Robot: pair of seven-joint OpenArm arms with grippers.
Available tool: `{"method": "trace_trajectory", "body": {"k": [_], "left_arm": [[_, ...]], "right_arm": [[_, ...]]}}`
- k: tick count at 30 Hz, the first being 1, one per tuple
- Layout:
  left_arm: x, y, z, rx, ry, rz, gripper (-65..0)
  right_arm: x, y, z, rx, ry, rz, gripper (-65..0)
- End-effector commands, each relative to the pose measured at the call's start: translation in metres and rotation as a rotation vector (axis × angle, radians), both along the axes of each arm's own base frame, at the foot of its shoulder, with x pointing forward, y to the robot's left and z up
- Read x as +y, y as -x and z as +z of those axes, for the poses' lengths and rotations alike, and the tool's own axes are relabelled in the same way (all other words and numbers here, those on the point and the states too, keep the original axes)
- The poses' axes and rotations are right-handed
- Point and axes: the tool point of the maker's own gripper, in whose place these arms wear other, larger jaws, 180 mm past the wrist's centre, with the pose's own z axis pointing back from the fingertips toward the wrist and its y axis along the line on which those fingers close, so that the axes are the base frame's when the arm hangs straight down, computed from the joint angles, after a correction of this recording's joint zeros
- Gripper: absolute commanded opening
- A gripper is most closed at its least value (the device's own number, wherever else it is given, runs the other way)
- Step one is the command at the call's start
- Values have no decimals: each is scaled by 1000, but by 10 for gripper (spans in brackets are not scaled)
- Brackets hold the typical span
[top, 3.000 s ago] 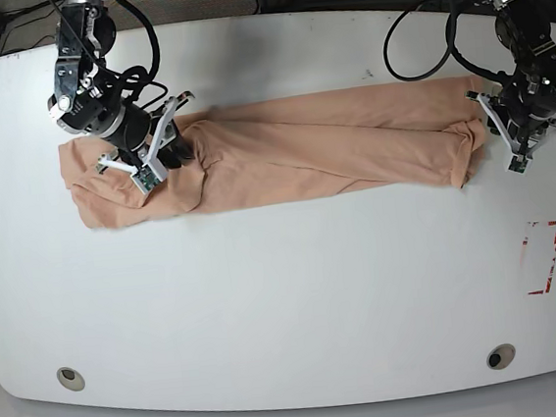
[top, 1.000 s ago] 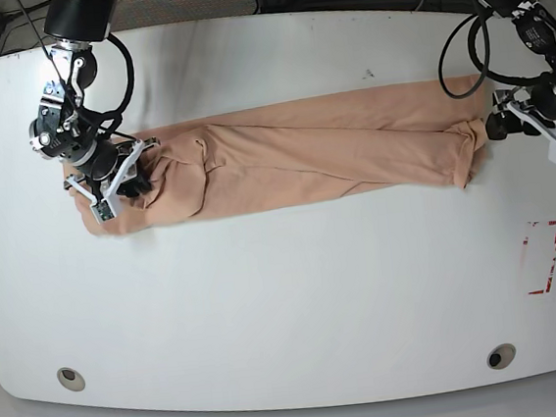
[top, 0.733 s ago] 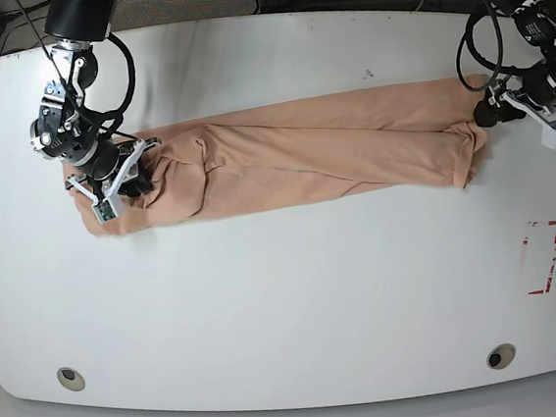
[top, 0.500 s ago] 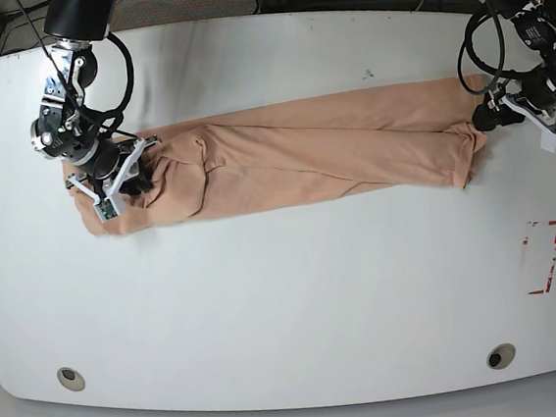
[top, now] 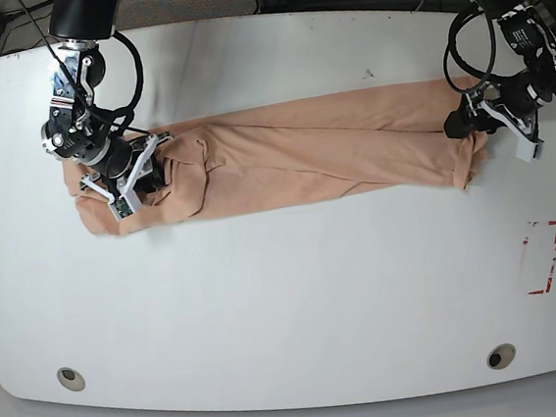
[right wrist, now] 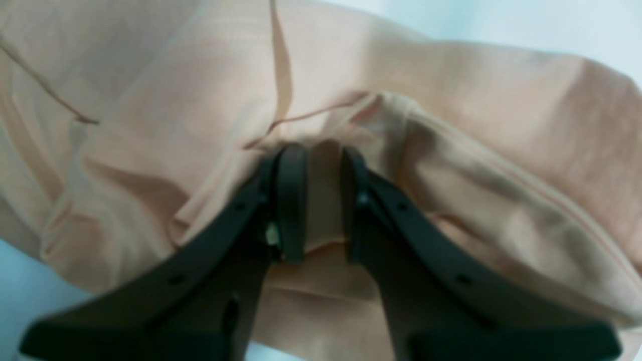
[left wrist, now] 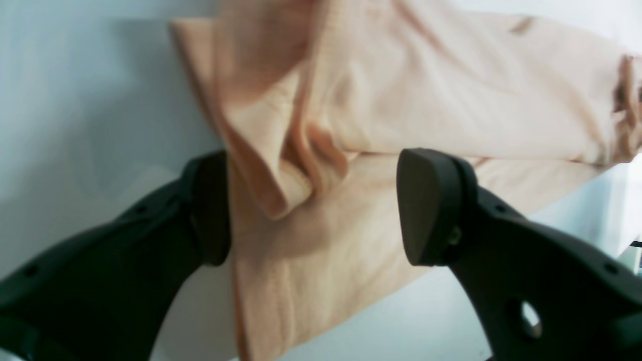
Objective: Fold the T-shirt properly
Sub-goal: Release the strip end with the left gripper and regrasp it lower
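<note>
- Peach, soft, wrinkled short-sleeved cotton T-shirt [top: 312, 151] lies on the white, rounded-edge table [top: 286, 296] as a long narrow band running left to right across the far half of the base view.
- Band is folded lengthwise; creases run along it, and a bunched end sits at each side.
- Right gripper [right wrist: 317, 165] (left side of the base view) is at the bunched end of the shirt there. Right wrist view: the two black fingers stand close together with a ridge of peach cloth pinched between them; cloth spreads out on both sides of the fingers.
- Left gripper [left wrist: 313, 205] (right side of the base view) is at the opposite end of the shirt. Left wrist view: black fingers stand wide apart, straddling a folded flap of cloth that hangs between them.
- One left fingertip [left wrist: 210, 210] sits against the cloth edge; the other pad [left wrist: 426, 200] is clear of the flap, with cloth behind it. Nothing clamped on this side.
- Small red-outlined rectangle mark [top: 542, 257] on the table near the right edge of the base view, well apart from the shirt.
- Two round grey inserts [top: 70, 377] in the tabletop near the front edge, one at each side.
</note>
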Motion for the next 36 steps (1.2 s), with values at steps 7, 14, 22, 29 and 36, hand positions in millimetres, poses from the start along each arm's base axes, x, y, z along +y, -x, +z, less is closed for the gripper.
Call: {"method": "trace_trajectory", "body": {"k": [7,14,22,29,36], "left_arm": [[8,-7,9,-24,-21,4,-254],[-8,-9,-8,27,37,-27,-599],[-10,-19,-1,-17,26,-33,-626],[-6,-24,13,-58,-12,-39,-633],[2,-28,24,-81,-51,-42,-633]], "right_arm": [[-6,-11,15,-55,3,0,-541],[-9,-12,16,-59,7,-6,-541],[-29,-14,22,-74,10,-66,-541],[-29,-13,22,-75,5,-67,-541],[-41,-12,27,-89,10,-109,-541]]}}
